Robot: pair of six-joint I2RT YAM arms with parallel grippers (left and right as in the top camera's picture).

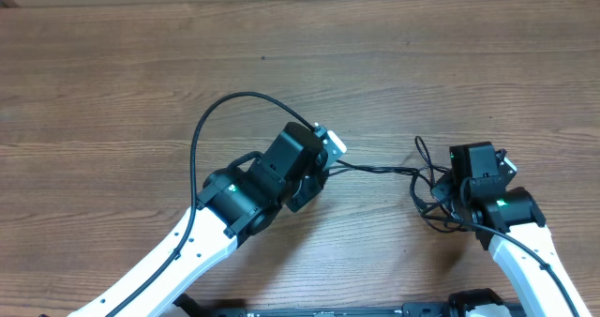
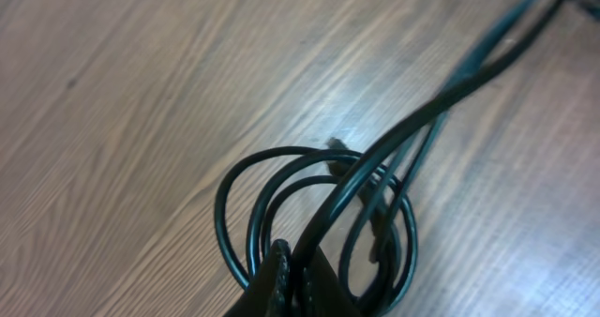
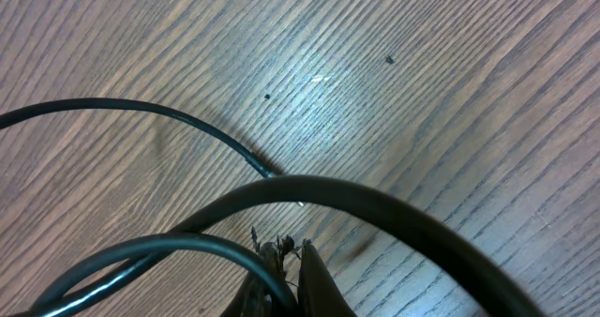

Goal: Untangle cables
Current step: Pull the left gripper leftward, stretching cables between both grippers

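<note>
Pinching the cables (image 2: 405, 132) with the left fingers (image 2: 281, 281), pressed together, coils looped round the tips. Keeping the right fingers (image 3: 317, 281) pressed together as well, black loops arching over them; cannot tell whether gripped. Hanging over the table (image 1: 141, 73), strung between both arms, bunched in a tangle just beside the right one.

The counter (image 1: 131, 64) is brown wood with plain grain, smooth with a soft sheen. The cables (image 2: 370, 167) look like glossy black plastic. The arm shells (image 1: 178, 251) are smooth white plastic.
</note>
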